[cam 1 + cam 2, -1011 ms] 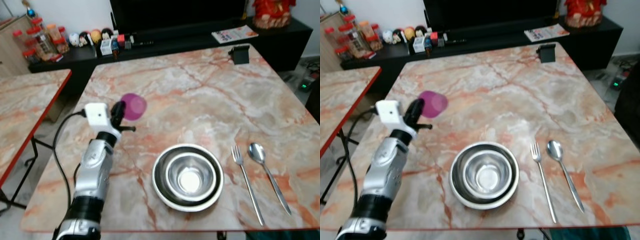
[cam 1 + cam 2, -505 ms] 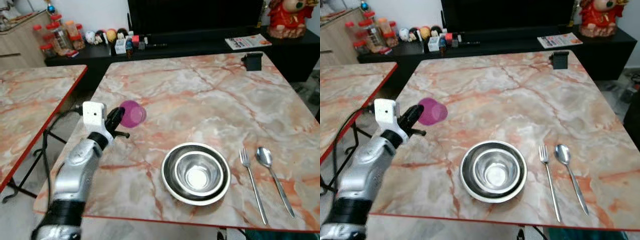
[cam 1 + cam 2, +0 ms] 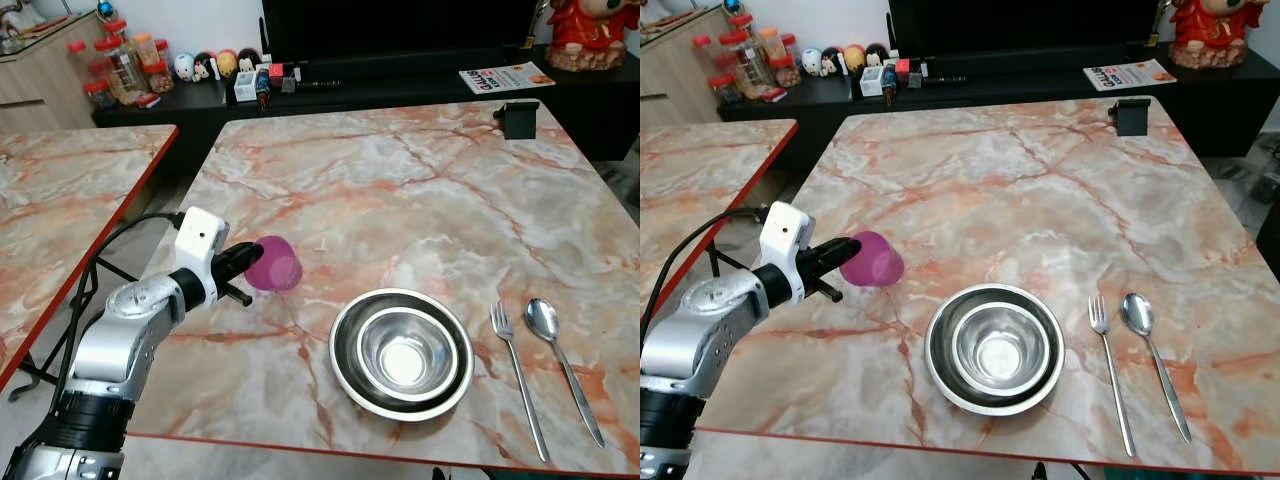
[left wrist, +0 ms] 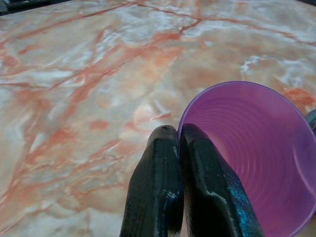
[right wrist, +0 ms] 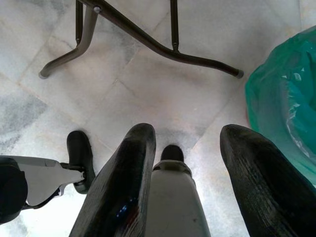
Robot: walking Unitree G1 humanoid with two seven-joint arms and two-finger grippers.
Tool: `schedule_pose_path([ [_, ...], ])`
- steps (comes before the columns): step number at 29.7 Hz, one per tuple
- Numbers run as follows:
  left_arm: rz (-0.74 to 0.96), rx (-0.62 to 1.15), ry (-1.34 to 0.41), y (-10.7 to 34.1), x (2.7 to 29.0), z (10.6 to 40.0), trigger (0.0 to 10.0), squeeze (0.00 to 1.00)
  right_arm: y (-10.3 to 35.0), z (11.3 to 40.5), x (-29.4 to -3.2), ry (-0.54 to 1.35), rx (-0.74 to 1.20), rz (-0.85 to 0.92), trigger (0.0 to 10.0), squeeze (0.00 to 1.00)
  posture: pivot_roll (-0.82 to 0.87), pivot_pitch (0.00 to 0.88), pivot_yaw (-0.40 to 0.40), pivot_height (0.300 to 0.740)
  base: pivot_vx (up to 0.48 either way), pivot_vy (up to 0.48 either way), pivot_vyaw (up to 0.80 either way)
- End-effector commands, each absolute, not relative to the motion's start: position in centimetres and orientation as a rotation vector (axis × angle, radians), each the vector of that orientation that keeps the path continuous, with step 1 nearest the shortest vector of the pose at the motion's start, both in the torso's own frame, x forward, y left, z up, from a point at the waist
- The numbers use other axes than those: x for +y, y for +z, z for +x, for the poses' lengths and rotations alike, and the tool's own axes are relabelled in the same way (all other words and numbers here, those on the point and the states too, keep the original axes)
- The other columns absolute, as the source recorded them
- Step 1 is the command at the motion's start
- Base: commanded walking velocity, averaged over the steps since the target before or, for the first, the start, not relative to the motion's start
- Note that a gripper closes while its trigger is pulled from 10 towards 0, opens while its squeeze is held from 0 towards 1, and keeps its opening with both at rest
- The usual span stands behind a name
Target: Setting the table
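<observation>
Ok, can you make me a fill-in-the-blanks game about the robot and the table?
1. The left gripper pinches the rim of a ____ cup.
2. The steel bowl sits inside a bigger ____.
3. Just right of the fork lies a ____.
4. The right gripper hangs idle with its jaws ____.

Missing words: purple; bowl; spoon; open

You will find no text you can read here. The magazine [image 3: 506, 77] on the black cabinet [image 3: 420, 85], at about one o'clock beyond the table [image 3: 400, 200], carries print on its cover, but it is too small and blurred for you to make out.
</observation>
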State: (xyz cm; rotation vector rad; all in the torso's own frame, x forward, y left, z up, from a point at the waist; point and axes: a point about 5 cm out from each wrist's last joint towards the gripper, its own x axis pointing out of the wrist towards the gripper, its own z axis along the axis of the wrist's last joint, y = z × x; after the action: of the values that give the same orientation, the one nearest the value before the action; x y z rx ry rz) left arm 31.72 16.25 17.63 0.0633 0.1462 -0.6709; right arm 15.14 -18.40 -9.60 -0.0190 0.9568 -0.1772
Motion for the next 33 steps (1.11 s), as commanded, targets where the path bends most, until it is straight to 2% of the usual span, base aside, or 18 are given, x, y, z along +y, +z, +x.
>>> schedule_pose_path([
  [1,0.094,0.162,-0.705,18.4,16.1,31.7,10.0,0.00,-9.8,14.9,-17.9,-0.164,0.970,-0.018,10.0,0.00,0.06,0.006,0.131,0.740,0.000,0.000,0.00],
  [8,0.181,0.267,-0.760,19.9,16.3,32.1,10.0,0.00,-9.9,14.6,-17.8,-0.171,0.980,-0.011,10.0,0.00,0.06,0.000,0.138,0.740,0.000,0.000,0.00],
  [15,0.259,0.345,-0.765,19.0,17.1,32.2,10.0,0.00,-9.9,14.5,-17.9,-0.179,0.982,-0.008,10.0,0.00,0.06,0.004,0.143,0.740,0.000,0.000,0.00],
  [18,0.245,0.394,-0.819,18.7,16.7,31.6,10.0,0.00,-9.9,14.6,-17.9,-0.183,0.981,-0.003,10.0,0.00,0.06,0.007,0.140,0.740,0.000,0.000,0.00],
  [23,0.273,0.414,-0.788,17.8,16.9,31.8,10.0,0.00,-9.9,14.6,-17.8,-0.190,0.979,0.002,10.0,0.00,0.06,0.010,0.142,0.740,0.000,0.000,0.00],
  [33,0.253,0.435,-0.833,17.4,16.3,31.5,10.0,0.00,-9.8,14.8,-18.2,-0.202,0.974,0.002,10.0,0.00,0.05,0.001,0.136,0.740,0.000,0.000,0.00],
])
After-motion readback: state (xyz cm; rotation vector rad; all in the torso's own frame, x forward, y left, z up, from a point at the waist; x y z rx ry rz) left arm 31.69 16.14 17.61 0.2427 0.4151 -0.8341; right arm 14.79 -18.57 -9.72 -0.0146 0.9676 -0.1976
